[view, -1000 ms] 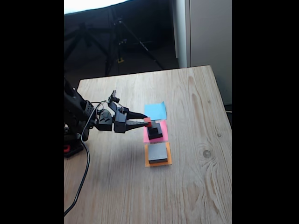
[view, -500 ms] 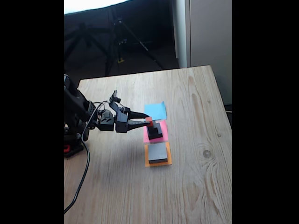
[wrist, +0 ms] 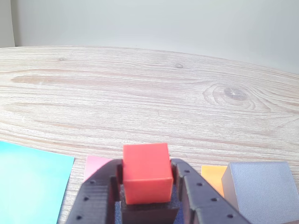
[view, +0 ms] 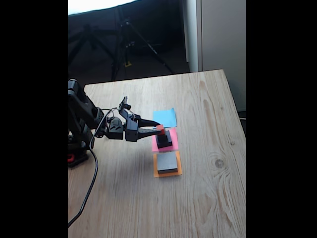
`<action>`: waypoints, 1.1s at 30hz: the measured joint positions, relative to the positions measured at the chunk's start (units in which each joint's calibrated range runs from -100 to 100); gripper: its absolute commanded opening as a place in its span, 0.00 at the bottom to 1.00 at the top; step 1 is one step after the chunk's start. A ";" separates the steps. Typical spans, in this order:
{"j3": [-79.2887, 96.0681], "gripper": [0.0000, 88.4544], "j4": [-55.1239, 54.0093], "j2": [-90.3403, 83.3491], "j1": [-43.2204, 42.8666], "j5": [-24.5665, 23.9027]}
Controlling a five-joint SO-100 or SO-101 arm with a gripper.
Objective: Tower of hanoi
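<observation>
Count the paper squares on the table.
3: blue paper square farthest back, pink paper square under the black blocks, orange paper square under the grey block.

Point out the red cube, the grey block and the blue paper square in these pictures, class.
red cube (wrist: pixel 145 179): wrist view, its front face, between the gripper's fingers.
grey block (wrist: pixel 261 189): wrist view, its near side face.
blue paper square (view: pixel 165 117): fixed view, its bare middle.

Wood table (view: pixel 208 188) – blue (view: pixel 165 117), pink (view: pixel 174 141), orange (view: pixel 167 173) papers; perhaps tripod (view: pixel 126 44).

No readable text, label or number appears anywhere.
</observation>
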 measured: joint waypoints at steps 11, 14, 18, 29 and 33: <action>-0.09 0.10 -0.16 0.26 0.00 0.00; -0.09 0.12 -0.48 0.34 0.00 0.00; -0.09 0.14 -0.48 0.77 0.00 0.00; -0.09 0.24 -1.28 0.94 0.00 0.00; -0.09 0.24 -1.44 0.77 0.00 0.00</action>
